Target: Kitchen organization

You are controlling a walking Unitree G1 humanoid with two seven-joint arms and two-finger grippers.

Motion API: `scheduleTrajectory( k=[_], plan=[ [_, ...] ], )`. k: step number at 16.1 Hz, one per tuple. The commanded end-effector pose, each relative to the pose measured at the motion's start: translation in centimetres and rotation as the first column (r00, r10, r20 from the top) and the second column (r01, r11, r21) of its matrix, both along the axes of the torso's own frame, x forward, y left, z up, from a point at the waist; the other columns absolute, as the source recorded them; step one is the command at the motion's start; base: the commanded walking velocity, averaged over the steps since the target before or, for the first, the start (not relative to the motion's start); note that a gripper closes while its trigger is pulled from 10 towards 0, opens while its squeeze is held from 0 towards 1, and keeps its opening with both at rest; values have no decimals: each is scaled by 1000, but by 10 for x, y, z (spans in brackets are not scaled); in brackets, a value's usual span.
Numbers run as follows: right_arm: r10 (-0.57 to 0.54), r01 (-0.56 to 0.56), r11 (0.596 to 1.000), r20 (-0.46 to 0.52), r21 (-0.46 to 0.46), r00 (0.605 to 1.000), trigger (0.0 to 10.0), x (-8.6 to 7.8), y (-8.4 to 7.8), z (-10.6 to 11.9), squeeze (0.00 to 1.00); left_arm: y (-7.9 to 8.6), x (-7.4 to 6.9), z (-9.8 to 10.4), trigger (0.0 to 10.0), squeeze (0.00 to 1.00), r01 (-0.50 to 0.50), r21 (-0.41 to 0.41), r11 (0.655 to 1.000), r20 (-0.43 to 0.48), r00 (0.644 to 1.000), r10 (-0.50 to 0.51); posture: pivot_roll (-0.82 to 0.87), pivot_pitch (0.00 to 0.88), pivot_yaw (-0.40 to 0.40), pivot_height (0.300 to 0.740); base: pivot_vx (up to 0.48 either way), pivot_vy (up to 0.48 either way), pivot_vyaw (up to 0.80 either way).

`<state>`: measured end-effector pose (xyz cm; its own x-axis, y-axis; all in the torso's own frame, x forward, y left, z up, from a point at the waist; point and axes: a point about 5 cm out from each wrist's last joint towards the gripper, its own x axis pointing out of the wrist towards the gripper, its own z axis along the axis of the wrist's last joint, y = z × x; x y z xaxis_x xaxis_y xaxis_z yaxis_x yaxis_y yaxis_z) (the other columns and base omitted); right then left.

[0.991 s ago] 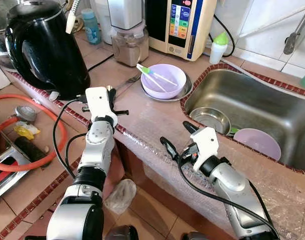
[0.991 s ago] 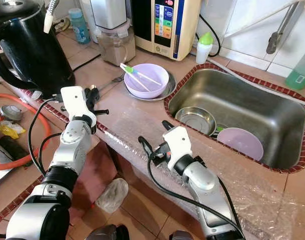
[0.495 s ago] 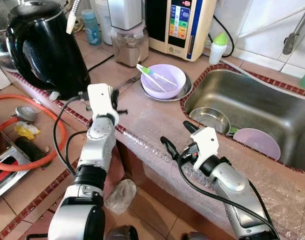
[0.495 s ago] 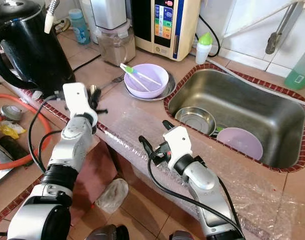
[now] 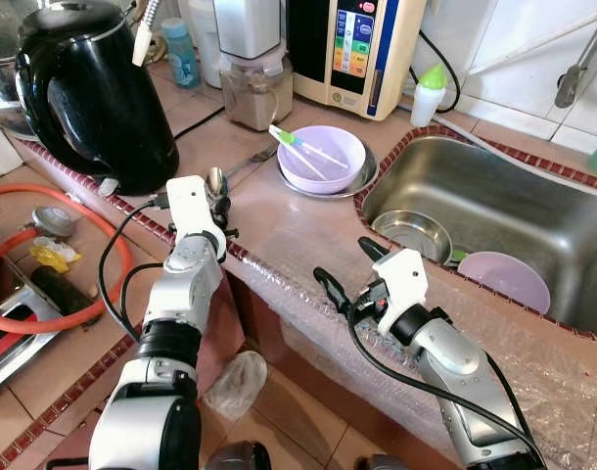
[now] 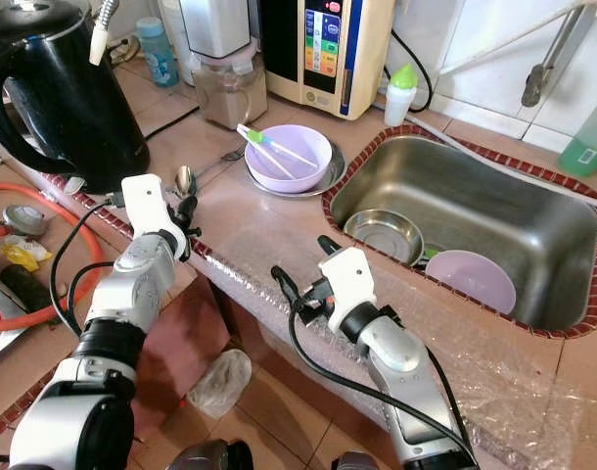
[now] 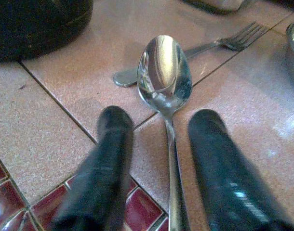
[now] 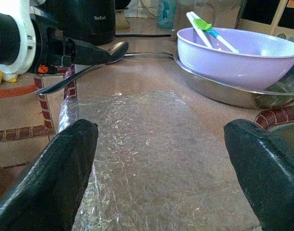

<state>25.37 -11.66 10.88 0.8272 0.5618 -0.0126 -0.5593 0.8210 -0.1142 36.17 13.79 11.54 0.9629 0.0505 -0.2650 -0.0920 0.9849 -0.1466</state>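
Observation:
A steel spoon [image 7: 164, 72] lies on the tiled counter with its handle reaching over the front edge. My left gripper [image 7: 161, 118] is open at that edge, one black finger on each side of the handle, with a gap still showing. A fork [image 5: 259, 157] lies just beyond the spoon [image 5: 215, 182]. Farther back, a purple bowl [image 5: 323, 157] holding a green-tipped utensil sits on a steel plate. My right gripper [image 5: 340, 262] hovers open and empty over the plastic-wrapped counter edge, left of the sink [image 5: 494, 196].
A black kettle [image 5: 93, 88] stands close to the left arm. A blender [image 5: 250, 59], a water purifier [image 5: 352, 49] and a small bottle [image 5: 429, 93] line the back. The sink holds a steel bowl [image 5: 411, 235] and a purple plate [image 5: 504, 279]. An orange hose [image 5: 113, 264] loops at lower left.
My left gripper has dropped lower, and its fingers have narrowed around the spoon handle. The spoon's bowl now shows beyond it. The right arm has stayed put.

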Motion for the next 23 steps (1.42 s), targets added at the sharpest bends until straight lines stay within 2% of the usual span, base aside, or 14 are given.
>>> scheduleTrajectory(
  k=[1,7,8,9,10,14,19,20,21,22,23],
  plan=[
    [-1,1,1000,6,-2,1000,10000,-1,1,0,0,4,6,5,10000,1000,-6,2,1000,-9,1000,6,-97,23,56,740,0,0,0],
    [-6,6,1000,-5,-5,1000,10000,-8,-1,-1,0,14,15,4,10000,1000,-21,8,1000,-70,997,21,-114,53,61,740,0,0,0],
    [-6,6,1000,-11,-5,1000,10000,-11,-1,-2,0,13,18,2,10000,1000,-5,18,1000,-118,993,7,-119,61,66,740,0,0,0],
    [-6,6,1000,-11,-4,1000,10000,-12,0,-2,0,13,18,1,10000,1000,-3,17,1000,-127,992,5,-119,61,66,740,0,0,0],
    [-11,11,1000,-12,-3,1000,10000,-12,-1,-2,0,9,21,4,10000,0,32,15,999,-123,992,-30,-124,63,72,740,0,0,0],
    [-24,24,1000,-12,0,1000,10000,-13,-2,-1,0,0,28,14,10000,0,74,20,997,-90,993,-72,-130,67,81,740,0,0,0],
    [-28,28,1000,-12,-2,1000,10000,-13,-2,-1,0,-5,26,5,10000,0,102,17,995,-135,986,-99,-123,68,76,740,0,0,0],
    [-26,26,1000,-12,-3,1000,10000,-13,-2,0,0,-7,23,-3,9490,0,112,8,994,-167,980,-109,-120,68,77,740,0,0,0],
    [-24,24,1000,-12,-2,1000,10000,-12,-1,0,0,-7,21,-7,8039,0,116,11,993,-186,976,-112,-118,70,78,740,0,0,0],
    [-24,24,1000,-11,-2,1000,10000,-12,-1,0,0,-7,20,-12,2980,0,130,21,991,-200,972,-123,-119,72,79,740,0,0,0],
    [-25,25,1000,-12,-2,1000,10000,-12,-1,0,0,-7,18,-16,0,0,147,34,989,-212,968,-137,-121,74,81,740,0,0,0]
  ],
)
